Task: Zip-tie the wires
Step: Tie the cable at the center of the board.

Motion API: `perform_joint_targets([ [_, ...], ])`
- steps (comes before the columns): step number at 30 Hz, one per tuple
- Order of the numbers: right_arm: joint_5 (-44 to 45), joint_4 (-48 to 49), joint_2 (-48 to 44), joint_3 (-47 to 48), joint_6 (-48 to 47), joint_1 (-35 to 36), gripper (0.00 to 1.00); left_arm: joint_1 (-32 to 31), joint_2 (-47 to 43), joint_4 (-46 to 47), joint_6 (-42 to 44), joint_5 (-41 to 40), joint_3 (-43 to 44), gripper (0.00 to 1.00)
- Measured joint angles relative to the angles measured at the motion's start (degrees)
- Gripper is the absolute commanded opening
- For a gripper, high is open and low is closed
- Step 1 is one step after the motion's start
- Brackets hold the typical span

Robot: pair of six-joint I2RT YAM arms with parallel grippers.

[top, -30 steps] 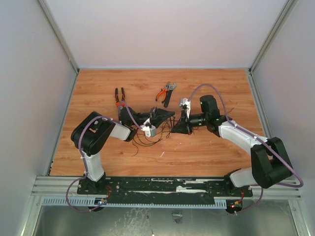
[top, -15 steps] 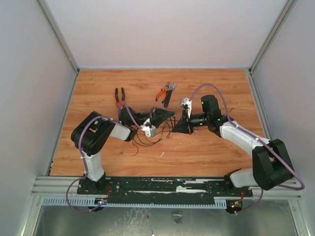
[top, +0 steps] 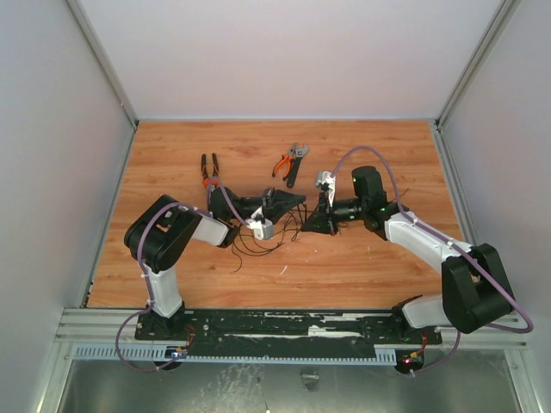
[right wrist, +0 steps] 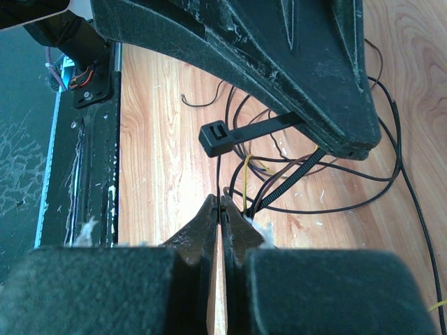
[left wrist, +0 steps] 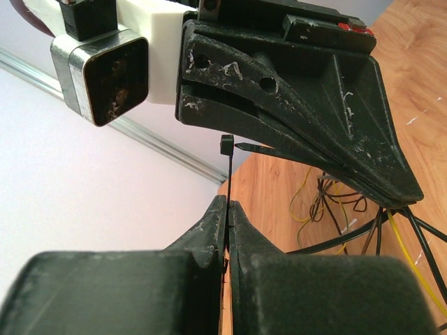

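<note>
The left gripper (left wrist: 227, 209) was seen with its jaws closed on the zip tie (right wrist: 213, 137), the thin strip pinched just below the square head. The right gripper (right wrist: 221, 202) was likewise closed on a strand of the zip tie, close beside the left. The tie was held above the bench (top: 362, 267), over the wires (left wrist: 327, 201), which lay in loose loops beneath both grippers.
</note>
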Motion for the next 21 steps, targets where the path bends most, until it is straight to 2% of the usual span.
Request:
perform_joint_targets([
  [21, -0.6, 0.0, -1.4, 0.0, 0.0, 0.0, 0.00, 0.0, 0.0, 0.0, 0.0, -0.4, 0.0, 0.00],
])
